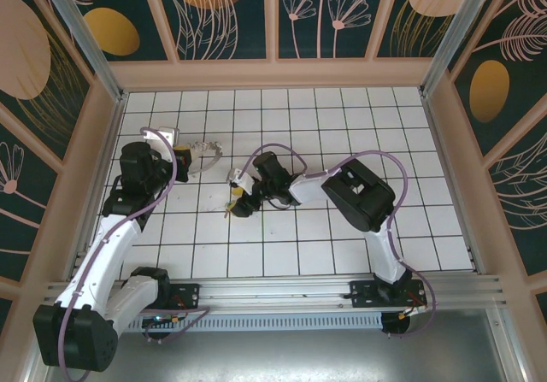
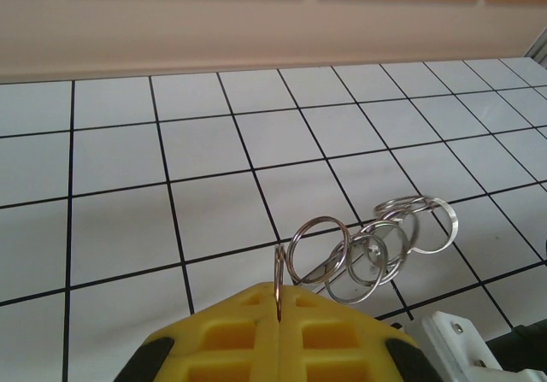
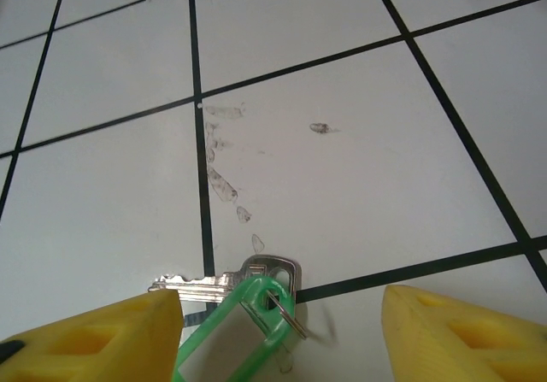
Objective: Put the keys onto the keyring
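Observation:
The keyring (image 2: 367, 254) is a chain of several linked silver rings hanging over the white tiles. My left gripper (image 2: 279, 309) is shut on its end ring, which stands edge-on between the yellow pads. From above, the left gripper (image 1: 183, 154) holds the keyring (image 1: 208, 149) out to its right. The keys (image 3: 224, 281) lie flat on the tiles: a silver key with a green tag (image 3: 244, 331) on a small wire loop. My right gripper (image 3: 282, 335) is open and low over them, with one yellow finger (image 3: 94, 339) on each side and neither touching. From above, the right gripper (image 1: 239, 196) is near the middle of the floor.
The floor is white tiles with black lines (image 1: 342, 126), walled in by beige panels (image 1: 273, 74). Smudge marks (image 3: 224, 181) lie on the tile beyond the key. The right arm's black body (image 1: 359, 194) stretches across the centre right.

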Controlling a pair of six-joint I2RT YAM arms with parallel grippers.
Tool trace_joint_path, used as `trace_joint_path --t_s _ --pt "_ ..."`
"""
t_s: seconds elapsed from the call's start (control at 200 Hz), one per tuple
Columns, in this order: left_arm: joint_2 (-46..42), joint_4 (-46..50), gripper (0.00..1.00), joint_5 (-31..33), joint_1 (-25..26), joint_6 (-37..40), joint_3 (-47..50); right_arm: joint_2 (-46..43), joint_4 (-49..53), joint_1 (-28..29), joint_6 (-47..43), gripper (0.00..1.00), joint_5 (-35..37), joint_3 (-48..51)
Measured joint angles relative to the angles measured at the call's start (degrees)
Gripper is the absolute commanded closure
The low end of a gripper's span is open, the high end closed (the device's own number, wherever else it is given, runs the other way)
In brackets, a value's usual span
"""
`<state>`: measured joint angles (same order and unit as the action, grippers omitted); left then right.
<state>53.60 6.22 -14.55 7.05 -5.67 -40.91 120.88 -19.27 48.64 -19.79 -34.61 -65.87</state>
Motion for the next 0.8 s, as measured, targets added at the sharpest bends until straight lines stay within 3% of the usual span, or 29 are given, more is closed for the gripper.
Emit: trace_joint_path --t_s 0.796 --pt "-0.9 0.0 1.0 -0.5 0.0 0.0 0.0 0.5 0.7 0.1 -2.4 0.86 0.0 -0.4"
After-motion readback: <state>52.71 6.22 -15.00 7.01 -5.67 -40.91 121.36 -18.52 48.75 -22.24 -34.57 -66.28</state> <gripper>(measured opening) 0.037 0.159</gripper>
